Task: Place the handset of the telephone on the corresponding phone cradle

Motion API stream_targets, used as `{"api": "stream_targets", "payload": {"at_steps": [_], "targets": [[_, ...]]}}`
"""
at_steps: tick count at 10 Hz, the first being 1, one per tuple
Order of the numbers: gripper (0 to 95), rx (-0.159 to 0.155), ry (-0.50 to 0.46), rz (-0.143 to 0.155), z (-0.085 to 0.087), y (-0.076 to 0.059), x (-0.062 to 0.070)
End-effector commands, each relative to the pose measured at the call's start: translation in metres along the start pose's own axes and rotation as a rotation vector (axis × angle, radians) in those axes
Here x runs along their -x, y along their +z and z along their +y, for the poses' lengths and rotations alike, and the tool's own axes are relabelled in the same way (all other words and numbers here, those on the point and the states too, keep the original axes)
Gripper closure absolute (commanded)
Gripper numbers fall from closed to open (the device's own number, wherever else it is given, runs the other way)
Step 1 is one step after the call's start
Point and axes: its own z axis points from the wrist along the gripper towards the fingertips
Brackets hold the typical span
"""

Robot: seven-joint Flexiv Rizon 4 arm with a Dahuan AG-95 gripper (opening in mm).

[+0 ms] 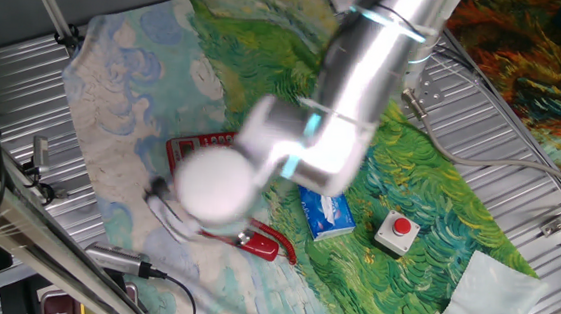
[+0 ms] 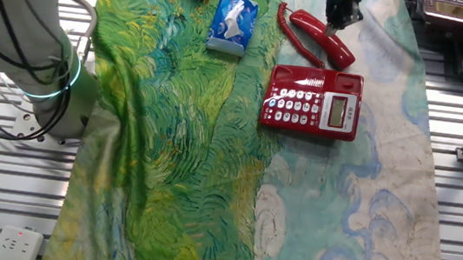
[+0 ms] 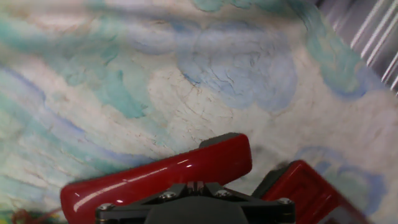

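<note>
Pincer over the handset, cradle waiting

Left to right in the other fixed view: telephone [image 2: 312, 102] on the cloth, its phone cradle [image 2: 319, 78] bare; the handset [image 2: 322, 34] lies just beyond, pincer [image 2: 341, 16] above it, grip state unclear. Glossy, stiff, slippery: take it mid-shaft.

No legible text; telephone [image 2: 312, 102] keypad and display too small to read.
</note>
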Motion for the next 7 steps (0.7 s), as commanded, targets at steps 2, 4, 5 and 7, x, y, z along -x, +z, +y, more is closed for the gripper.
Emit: {"api": "stream_targets", "payload": {"at_steps": [2,4,5,7], "targets": [[95.0,0.214,0.272,0.051,0.0016,0.001,0.0004],[95.0,0.222,0.3,0.054,0.0016,0.001,0.0004],[95.0,0.223,0.299,0.054,0.0016,0.001,0.0004],[95.0,0.221,0.304,0.054,0.0016,0.001,0.0004]]}}
